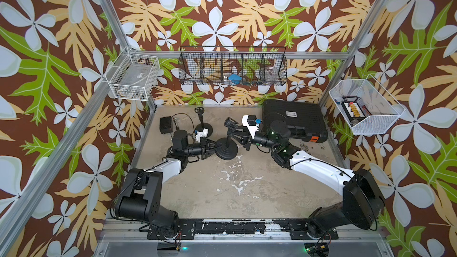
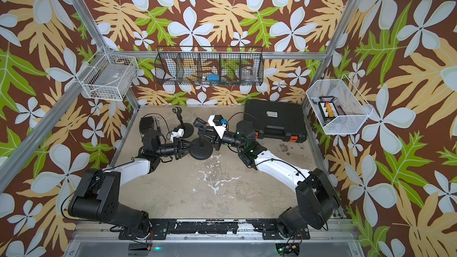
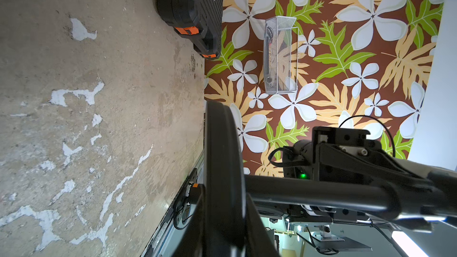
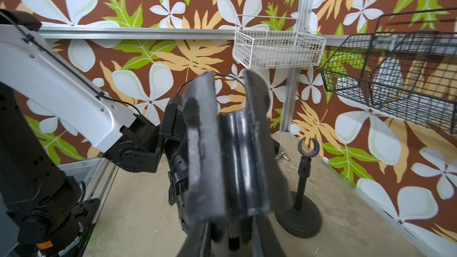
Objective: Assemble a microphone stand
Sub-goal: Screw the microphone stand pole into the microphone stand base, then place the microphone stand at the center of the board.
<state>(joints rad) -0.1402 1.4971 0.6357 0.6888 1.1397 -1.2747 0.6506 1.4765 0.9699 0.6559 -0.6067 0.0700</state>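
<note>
Both arms reach in low, wrists level, tips facing each other. L pincer (image 1: 214,147) clamped on base (image 1: 228,154) rim, R pincer (image 1: 233,134) closed round pole (image 1: 228,140) under clip (image 1: 230,122). Count: 2 arms, 2 stands, 1 case (image 1: 294,119). Held mic stand (image 2: 201,151) sits btwn pincers, long axis vertical, clip up; 2nd stand (image 4: 304,169) behind L pincer
</note>
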